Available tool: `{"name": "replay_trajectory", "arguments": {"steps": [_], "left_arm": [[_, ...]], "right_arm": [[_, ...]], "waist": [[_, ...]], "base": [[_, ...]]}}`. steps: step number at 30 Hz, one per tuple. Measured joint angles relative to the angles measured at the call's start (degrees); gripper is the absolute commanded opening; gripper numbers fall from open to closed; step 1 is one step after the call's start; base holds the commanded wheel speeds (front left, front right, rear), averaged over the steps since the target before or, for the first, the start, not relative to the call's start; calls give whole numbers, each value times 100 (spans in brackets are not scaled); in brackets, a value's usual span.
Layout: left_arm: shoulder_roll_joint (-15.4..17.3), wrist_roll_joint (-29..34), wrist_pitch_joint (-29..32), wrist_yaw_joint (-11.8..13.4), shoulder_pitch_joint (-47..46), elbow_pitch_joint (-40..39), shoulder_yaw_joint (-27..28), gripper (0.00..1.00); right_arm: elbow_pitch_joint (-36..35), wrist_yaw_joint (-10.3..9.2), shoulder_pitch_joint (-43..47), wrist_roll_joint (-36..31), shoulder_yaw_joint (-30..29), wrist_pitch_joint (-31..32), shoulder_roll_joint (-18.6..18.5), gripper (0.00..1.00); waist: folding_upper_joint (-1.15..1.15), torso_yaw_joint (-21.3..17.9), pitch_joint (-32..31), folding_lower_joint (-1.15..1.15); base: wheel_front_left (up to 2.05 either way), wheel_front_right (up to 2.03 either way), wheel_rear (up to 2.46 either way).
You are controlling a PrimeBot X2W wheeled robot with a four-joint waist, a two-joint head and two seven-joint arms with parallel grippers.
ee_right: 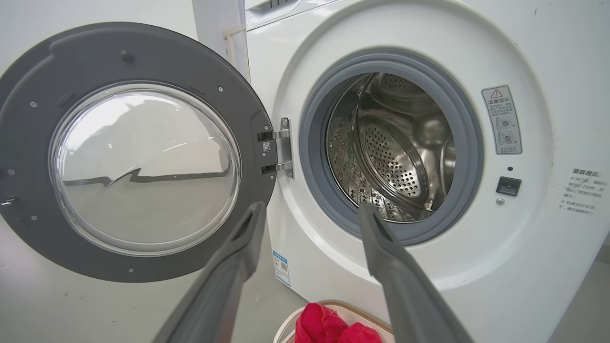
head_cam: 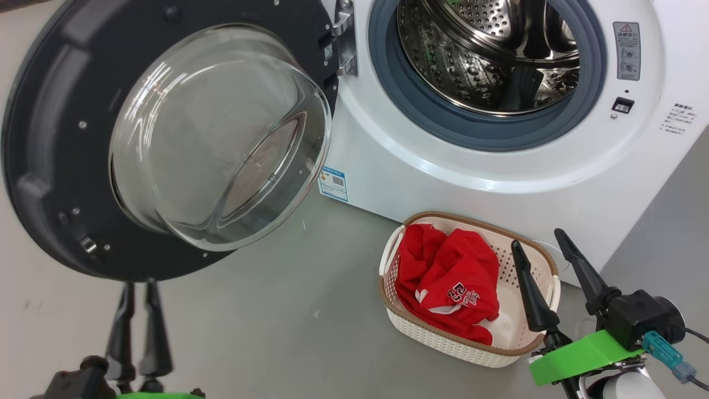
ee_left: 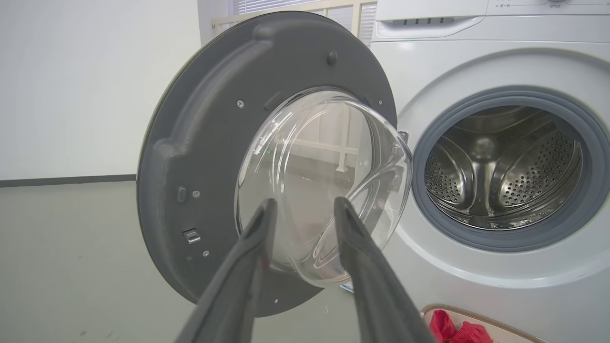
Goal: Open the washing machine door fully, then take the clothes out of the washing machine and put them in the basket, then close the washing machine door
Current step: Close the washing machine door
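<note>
The washing machine door (head_cam: 50,138) stands wide open; the drum (head_cam: 487,55) is empty; the clothes (head_cam: 448,277) lie in the basket (head_cam: 443,338); left tool (head_cam: 139,284) and right tool (head_cam: 537,238) are spread, holding nothing; remaining step, apparently: close the door.

My left end effector (head_cam: 139,285), two long dark tapered fingers, sits at the lower left pointing up, its fingers parted by a narrow gap and gripping nothing. My right end effector (head_cam: 537,238), the same dark pair on a bright green wrist bracket (head_cam: 581,354), leans up and leftward at the lower right, fingers spread wider, empty.
</note>
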Motion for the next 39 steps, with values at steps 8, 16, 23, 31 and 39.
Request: {"name": "replay_trajectory", "arguments": {"steps": [8,16,23,31,39], "left_arm": [[146,108,-142,60,-157,-252,212,0],[436,56,-153,-13,-1214,-260,641,0],[597,-24,-194,-172,-2195,193,1259,0],[733,-302,-199,-661,-3442,1477,2283,0],[761,-1321,-121,-982,-4557,3797,3284,0]], "right_arm": [[23,0,18,15,-12,0,0,100],[38,0,66,14,4,52,0,100],[44,0,71,13,77,98,-1,100],[68,0,71,-22,138,158,-2,100],[58,0,73,-38,190,238,-2,100]], "waist": [[0,-26,-31,0],[0,-74,-43,0],[0,-187,-64,0],[0,-412,-71,0],[0,-648,-78,0]], "base": [[0,0,0],[0,0,0],[0,0,0],[0,0,0],[0,0,0]]}}
